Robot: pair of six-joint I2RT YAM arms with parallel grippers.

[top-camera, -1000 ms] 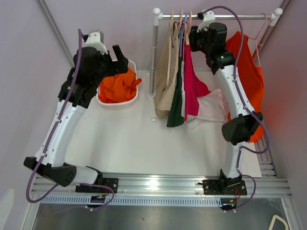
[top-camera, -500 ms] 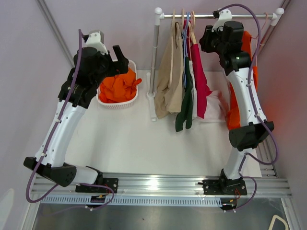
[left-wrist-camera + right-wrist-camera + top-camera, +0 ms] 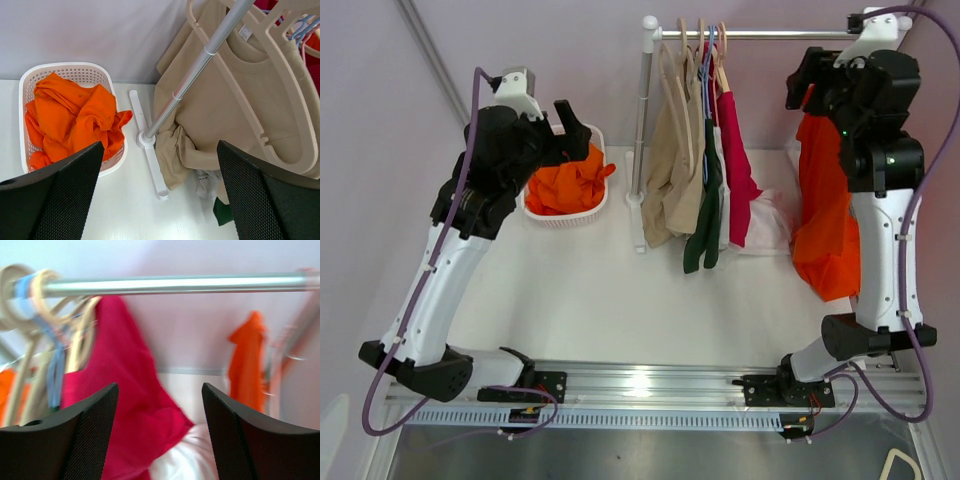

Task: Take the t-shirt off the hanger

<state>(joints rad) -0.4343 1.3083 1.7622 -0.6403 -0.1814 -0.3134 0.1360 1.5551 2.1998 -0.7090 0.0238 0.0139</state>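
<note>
**Orange tee (image 3: 825, 225) not off yet; both hands empty**

Orange tee hangs at far R end of the rail (image 3: 770, 34), partly behind R arm (image 3: 880, 250) in the top view. Its hanger can't be made out (R wrist view is blurred). Judged to be the target since R hand is nearest it, though the task doesn't say which tee. Nothing looks pulled free, so the job is at its start: grasp + strip-off all left.

R hand (image 3: 159, 390): fingers wide apart, nothing between them, up at rail height between red tee (image 3: 125, 390) and the orange one. L hand (image 3: 159, 150): also wide open and empty, near the basket (image 3: 65, 66) of orange cloth (image 3: 75, 120), well apart from the target.

Room: bare stretch of rail between the bunched tees (beige (image 3: 670, 170), green (image 3: 705, 215), red) and the orange one, a good gap for R hand. Tighter on the far side, w/ end post (image 3: 897, 32) and side wall (image 3: 945, 250) just beside the tee. White garment (image 3: 772, 225) lies on desk (image 3: 590, 300) under that gap and could catch a dropping hem. Rack's L post (image 3: 642, 130) stands between L arm (image 3: 450, 270) and the clothes.
</note>
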